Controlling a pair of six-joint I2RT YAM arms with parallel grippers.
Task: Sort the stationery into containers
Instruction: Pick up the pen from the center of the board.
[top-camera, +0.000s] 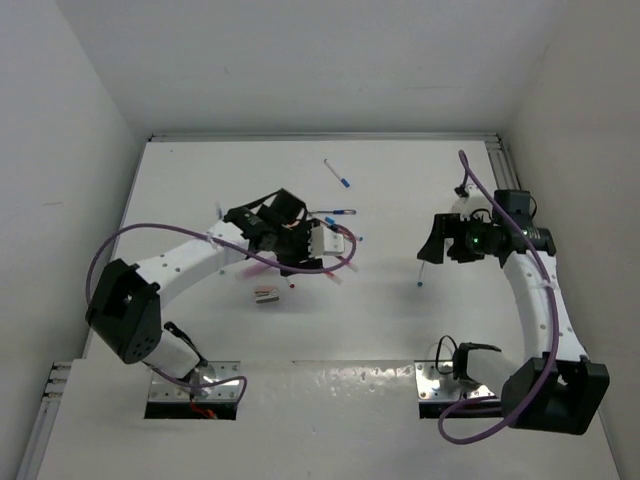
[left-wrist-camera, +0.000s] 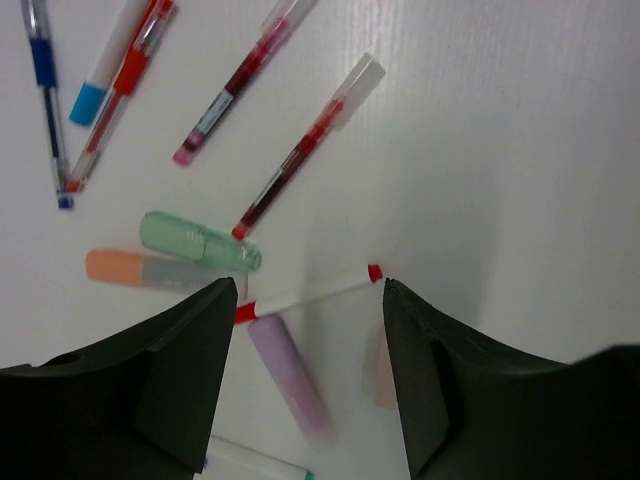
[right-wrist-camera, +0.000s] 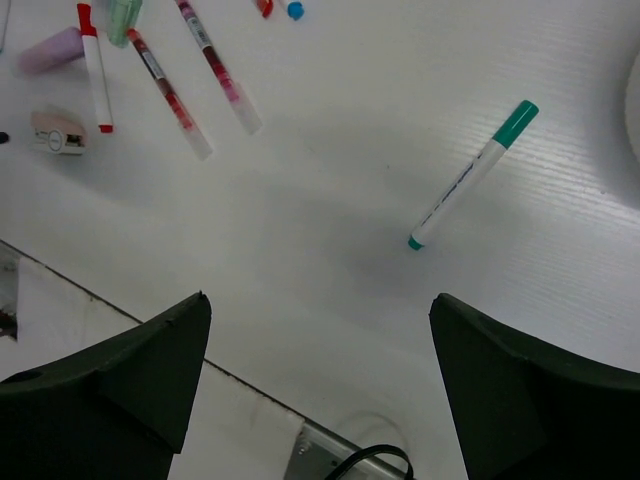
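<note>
Left wrist view first: the left fingers (left-wrist-camera: 150, 380) stand apart with nothing clamped between them, hovering over a scatter of stationery on the white tabletop (left-wrist-camera: 520, 150). Right in the gap lies a thin white pen with red ends (left-wrist-camera: 305, 292), slanting from one finger toward the other; whether either tip touches it cannot be told. Just below it sits a lilac highlighter (left-wrist-camera: 290, 375), blurred. Off to the left, a green highlighter (left-wrist-camera: 198, 240) lies against an orange highlighter (left-wrist-camera: 130, 268). Further up, a clear red pen (left-wrist-camera: 310, 145) and a second clear red pen (left-wrist-camera: 240, 80) lie nearly parallel, with a blue pen (left-wrist-camera: 45, 100) in the top-left corner.

Over to the right wrist view: the right fingers (right-wrist-camera: 530, 390) are spread wide and empty above bare tabletop. A teal-capped pen (right-wrist-camera: 470, 175) lies alone ahead of them, well apart from the pile. A sliver of the white tub (right-wrist-camera: 634, 110) curves in at the right edge. Up in the left corner, a pinkish-brown block (right-wrist-camera: 58, 132) rests near the red-ended pen.

From the top external view, a blue-tipped pen (top-camera: 338, 172) lies by itself toward the far wall.
</note>
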